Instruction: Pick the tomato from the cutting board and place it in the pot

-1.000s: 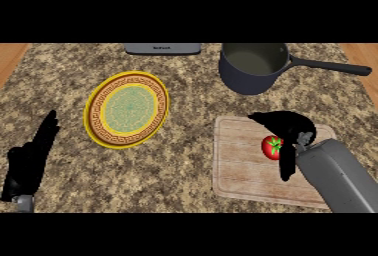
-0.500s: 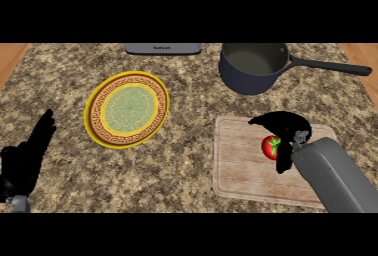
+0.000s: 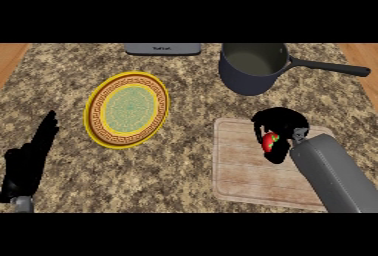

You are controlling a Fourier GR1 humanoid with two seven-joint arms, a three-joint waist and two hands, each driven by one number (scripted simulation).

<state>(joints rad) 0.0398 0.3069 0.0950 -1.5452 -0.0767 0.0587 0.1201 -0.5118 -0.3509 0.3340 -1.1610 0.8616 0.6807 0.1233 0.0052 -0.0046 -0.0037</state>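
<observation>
Tomato [image 3: 270,142], at centre right over the cutting board [image 3: 240,172], now sits enclosed by the right hand [image 3: 280,120], apparently grasped and ready for lifting towards the pot [image 3: 253,67].

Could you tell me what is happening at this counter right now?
The robot's right hand is curled around a tomato over the cutting board. The pot stands beyond the board with nothing in it. The left hand rests open at the left edge, next to a yellow plate.
</observation>
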